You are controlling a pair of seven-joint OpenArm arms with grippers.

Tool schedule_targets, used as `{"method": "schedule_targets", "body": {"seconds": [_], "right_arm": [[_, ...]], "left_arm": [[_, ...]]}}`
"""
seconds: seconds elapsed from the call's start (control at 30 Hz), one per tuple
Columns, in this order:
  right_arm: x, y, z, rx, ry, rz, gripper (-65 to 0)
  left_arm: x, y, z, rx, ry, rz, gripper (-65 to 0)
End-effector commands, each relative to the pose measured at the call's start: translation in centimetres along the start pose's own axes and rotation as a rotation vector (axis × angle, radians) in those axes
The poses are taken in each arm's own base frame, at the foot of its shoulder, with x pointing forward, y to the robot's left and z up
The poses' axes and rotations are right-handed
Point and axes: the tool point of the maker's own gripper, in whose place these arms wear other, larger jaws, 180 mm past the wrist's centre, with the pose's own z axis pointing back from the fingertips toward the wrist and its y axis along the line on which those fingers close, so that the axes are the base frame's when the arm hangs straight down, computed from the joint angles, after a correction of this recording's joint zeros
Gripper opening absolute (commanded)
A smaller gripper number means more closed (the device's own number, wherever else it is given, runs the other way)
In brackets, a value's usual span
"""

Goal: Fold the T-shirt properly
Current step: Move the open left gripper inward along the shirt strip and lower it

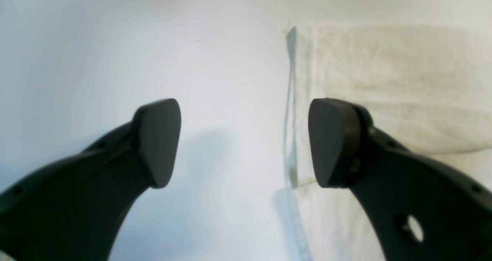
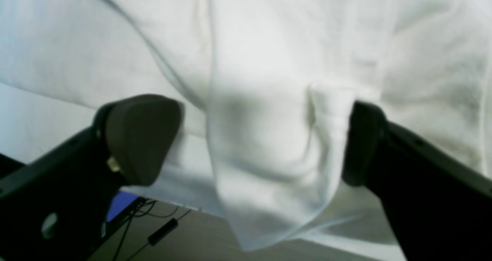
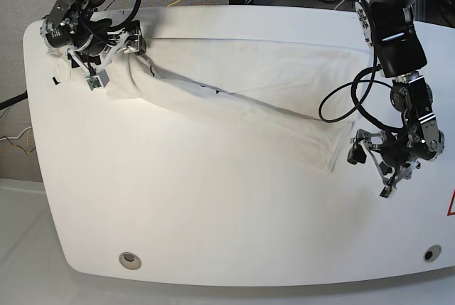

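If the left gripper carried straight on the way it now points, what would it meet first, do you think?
Most likely the bare tabletop: the left gripper stands open, and the T-shirt edge lies just inside one finger, so it might brush that; depth is unclear.

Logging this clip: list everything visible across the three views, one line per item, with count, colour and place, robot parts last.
T-shirt: one, white, partly folded into a long band across the far half of the table, one end bunched at the right gripper, the other end flat by the left gripper.
table: one, glossy white, rounded corners, two small round fittings near its front edge.
cables: several, dark, on the floor beyond the table edge.
left gripper: one, black, jaws open over the shirt's edge, nothing held.
right gripper: one, black, jaws wide with cloth between them; held or not, unclear.
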Motion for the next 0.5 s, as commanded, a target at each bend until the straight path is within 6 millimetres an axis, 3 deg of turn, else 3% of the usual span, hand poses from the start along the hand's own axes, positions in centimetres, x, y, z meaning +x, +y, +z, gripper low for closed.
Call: {"method": "schedule_targets", "body": {"seconds": [0.0, 0.2, 0.47], "right_arm": [[-0.2, -0.6, 0.3, -0.024, 0.02, 0.006, -0.9], [-0.1, -0.6, 0.4, -0.025, 0.017, 0.007, -0.9], [0.5, -0.7, 0.4, -0.026, 0.003, 0.01, -0.9]], "left_arm": [[0.7, 0.3, -0.6, -0.025, -0.036, 0.033, -15.7], [-1.8, -0.6, -3.1, -0.093, -0.019, 0.132, -15.7], [-3.3, -2.7, -5.1, -0.162, -0.022, 0.223, -15.7]]}}
